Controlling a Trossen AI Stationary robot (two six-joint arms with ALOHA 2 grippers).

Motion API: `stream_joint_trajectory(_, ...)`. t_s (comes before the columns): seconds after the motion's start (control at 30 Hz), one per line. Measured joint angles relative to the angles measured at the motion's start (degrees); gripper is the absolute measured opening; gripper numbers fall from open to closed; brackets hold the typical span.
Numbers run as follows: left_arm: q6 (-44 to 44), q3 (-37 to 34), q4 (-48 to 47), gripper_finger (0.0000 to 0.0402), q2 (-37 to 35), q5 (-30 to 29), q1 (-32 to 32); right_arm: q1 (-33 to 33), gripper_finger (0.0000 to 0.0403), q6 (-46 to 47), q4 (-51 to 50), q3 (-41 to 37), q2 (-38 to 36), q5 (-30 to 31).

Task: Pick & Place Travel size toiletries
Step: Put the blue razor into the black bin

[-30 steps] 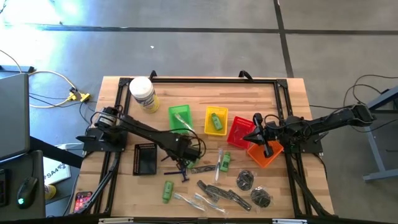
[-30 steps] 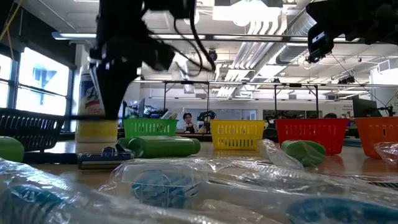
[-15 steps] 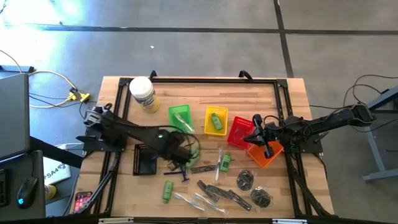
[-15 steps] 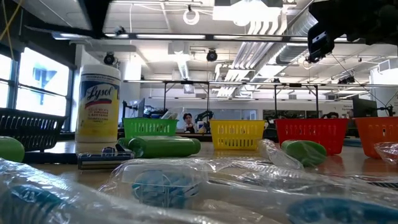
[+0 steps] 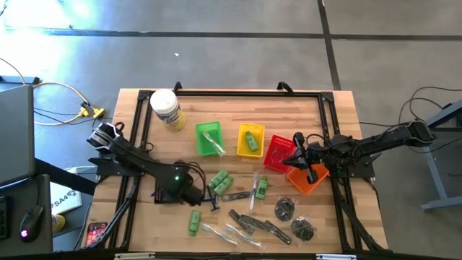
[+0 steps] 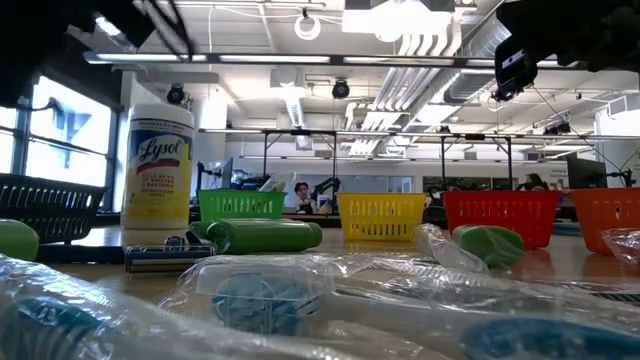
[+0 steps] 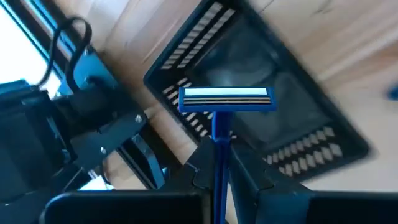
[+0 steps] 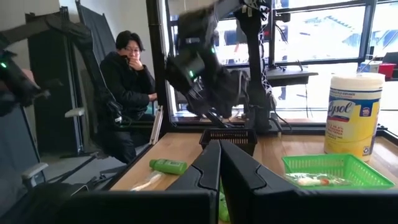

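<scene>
- Pinching a blue razor (image 7: 225, 106) by its handle, head out front: left gripper (image 7: 214, 165), lower left of the high view.
- Poised above the black basket (image 7: 261, 134), likely the drop spot.
- Pressed together, holding nothing: right gripper (image 8: 219, 163), parked over the orange basket (image 5: 306, 179).

A wooden bench (image 5: 231, 115) is seen; baskets (image 5: 250, 141), a white jar (image 5: 165, 109) and scattered toiletries (image 5: 253, 217) are carried on it.
</scene>
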Motion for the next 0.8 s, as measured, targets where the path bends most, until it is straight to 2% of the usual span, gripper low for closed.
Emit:
stream_joint_trajectory(0.07,-0.5,-3.2,1.0,0.0016,-0.2,1.9,0.0,0.0,0.0002,0.0,0.0,0.0,0.0,0.0)
stream_joint_trajectory(0.3,1.4,-8.5,10.4,0.0016,-0.5,2.6,0.1,0.0,0.0002,0.0,0.0,0.0,0.0,0.0)
stream_joint_trajectory(0.67,3.3,-14.5,13.7,0.0018,-0.5,0.6,4.0,0.0,0.0002,0.3,0.0,0.0,0.0,1.1)
stream_joint_trajectory(0.8,6.2,-15.9,17.0,0.0035,-0.5,1.6,5.0,0.0,0.0002,0.3,0.0,0.0,0.0,1.1)
